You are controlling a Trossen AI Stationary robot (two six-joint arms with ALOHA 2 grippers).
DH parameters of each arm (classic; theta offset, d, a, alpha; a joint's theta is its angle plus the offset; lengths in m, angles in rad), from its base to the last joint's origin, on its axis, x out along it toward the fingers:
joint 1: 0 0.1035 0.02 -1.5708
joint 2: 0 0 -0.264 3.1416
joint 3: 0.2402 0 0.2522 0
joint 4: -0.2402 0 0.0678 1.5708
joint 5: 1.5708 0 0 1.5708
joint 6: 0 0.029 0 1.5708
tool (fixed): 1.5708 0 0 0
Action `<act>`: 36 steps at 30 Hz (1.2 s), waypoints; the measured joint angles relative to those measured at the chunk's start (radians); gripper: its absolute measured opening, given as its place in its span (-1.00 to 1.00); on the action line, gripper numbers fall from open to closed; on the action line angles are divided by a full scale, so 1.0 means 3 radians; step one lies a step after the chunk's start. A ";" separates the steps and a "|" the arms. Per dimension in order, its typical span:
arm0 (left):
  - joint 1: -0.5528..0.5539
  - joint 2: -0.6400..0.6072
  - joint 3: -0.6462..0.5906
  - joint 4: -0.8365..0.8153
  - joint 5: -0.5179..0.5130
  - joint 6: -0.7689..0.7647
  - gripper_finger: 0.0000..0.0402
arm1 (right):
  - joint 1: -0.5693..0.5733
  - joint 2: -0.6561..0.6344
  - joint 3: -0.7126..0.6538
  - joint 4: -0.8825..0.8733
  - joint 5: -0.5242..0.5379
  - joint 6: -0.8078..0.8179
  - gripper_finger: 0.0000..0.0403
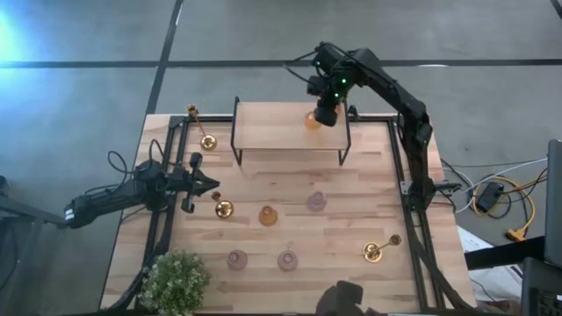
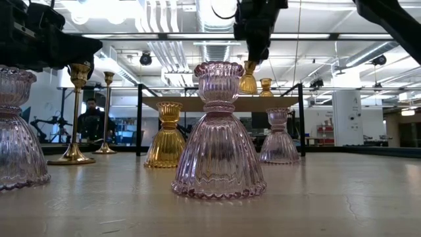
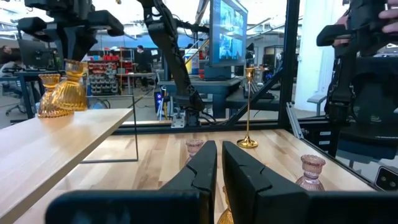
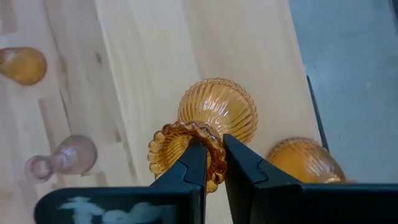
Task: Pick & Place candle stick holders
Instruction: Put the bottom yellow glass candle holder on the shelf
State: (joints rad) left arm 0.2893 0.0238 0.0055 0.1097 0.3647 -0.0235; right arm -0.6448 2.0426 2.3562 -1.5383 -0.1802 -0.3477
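Observation:
My right gripper [image 1: 325, 114] is over the wooden shelf [image 1: 281, 132] at the table's far side, shut on an amber glass holder [image 4: 214, 115]. A second amber holder [image 4: 305, 162] stands on the shelf beside it. My left gripper [image 1: 213, 187] is at the table's left with its fingers together [image 3: 219, 146], just above a gold holder [image 1: 223, 209]; whether it touches it I cannot tell. On the table stand one amber holder [image 1: 268, 214] and three pink ones [image 1: 317, 201], [image 1: 237, 259], [image 1: 287, 260]. A gold holder [image 1: 208, 140] is at the far left and another [image 1: 378, 250] at the near right. My right gripper pinches the rim of the amber holder's cup [image 4: 211, 134], one finger over the cup's mouth and one outside it. The fingers come from above, pointing down. The holder hangs tilted [image 3: 71, 87] over the shelf top; whether its base touches the wood I cannot tell.
The shelf stands on a black wire frame [image 1: 235, 132] at the far middle. A green leafy plant [image 1: 176, 281] sits at the near left corner. Black rails [image 1: 406, 175] run along the table's left and right sides. A dark object [image 1: 342, 298] lies at the near edge.

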 joint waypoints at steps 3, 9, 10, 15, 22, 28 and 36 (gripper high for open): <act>-0.0001 0.0000 0.0000 0.0000 -0.0001 0.0000 -0.85 | -0.0026 0.0043 -0.0001 0.0012 -0.0001 -0.0015 -0.89; -0.0001 0.0000 0.0000 0.0000 0.0001 0.0000 -0.85 | -0.0056 0.0147 -0.0004 0.0014 -0.0002 -0.0051 -0.89; 0.0000 0.0000 0.0000 0.0002 0.0001 0.0000 -0.85 | -0.0067 0.0157 -0.0004 0.0024 -0.0013 -0.0050 -0.89; -0.0001 0.0000 0.0000 0.0001 0.0001 0.0000 -0.85 | -0.0121 0.0164 -0.0004 0.0008 -0.0020 -0.0038 -0.89; 0.0000 0.0000 0.0000 0.0002 0.0001 0.0000 -0.85 | -0.0156 0.0164 -0.0004 -0.0006 -0.0015 -0.0025 -0.89; -0.0001 0.0000 0.0000 0.0001 0.0001 0.0000 -0.85 | -0.0168 0.0165 -0.0006 -0.0022 0.0002 -0.0021 -0.75; 0.0000 0.0000 0.0000 0.0001 0.0000 0.0000 -0.85 | -0.0168 0.0166 -0.0013 -0.0004 0.0065 -0.0038 -0.56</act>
State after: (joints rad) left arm 0.2893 0.0238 0.0055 0.1101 0.3648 -0.0235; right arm -0.6952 2.0926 2.3524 -1.5394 -0.1608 -0.3592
